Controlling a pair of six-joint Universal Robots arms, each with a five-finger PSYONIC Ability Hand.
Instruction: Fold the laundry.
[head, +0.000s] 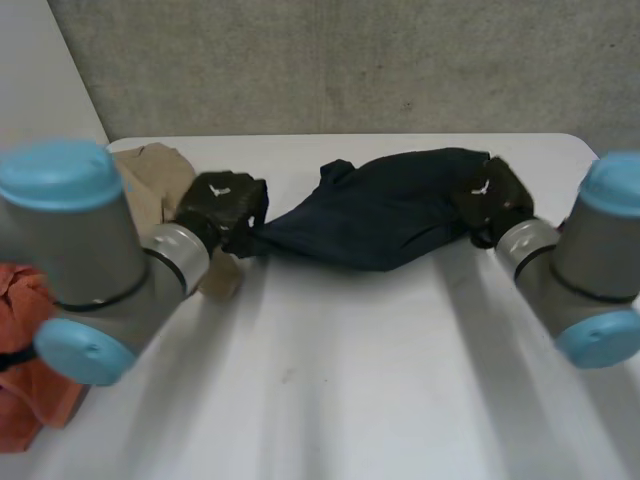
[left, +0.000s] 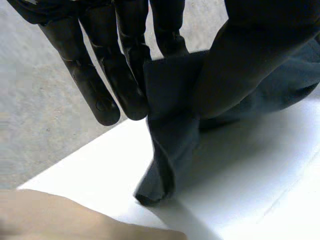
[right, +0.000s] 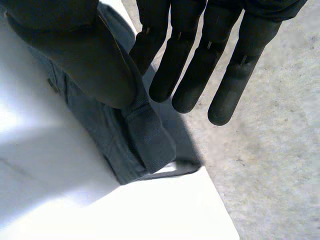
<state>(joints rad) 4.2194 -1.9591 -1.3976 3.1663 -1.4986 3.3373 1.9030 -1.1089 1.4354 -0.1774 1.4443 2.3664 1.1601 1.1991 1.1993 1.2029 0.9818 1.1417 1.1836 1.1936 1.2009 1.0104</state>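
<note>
You have the navy cloth stretched between both hands, its belly resting on the table. The left hand pinches its left end between thumb and straight fingers, and the right hand pinches its right end likewise. A tan cloth lies near its left end.

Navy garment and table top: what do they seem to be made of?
The navy garment looks like soft, matte cloth, perhaps cotton: it sags and creases between the left hand and right hand, and a thick stitched hem shows in the right wrist view. The table looks like a hard, smooth white top, maybe laminate or plastic, with a faint sheen; which one is unclear.
</note>
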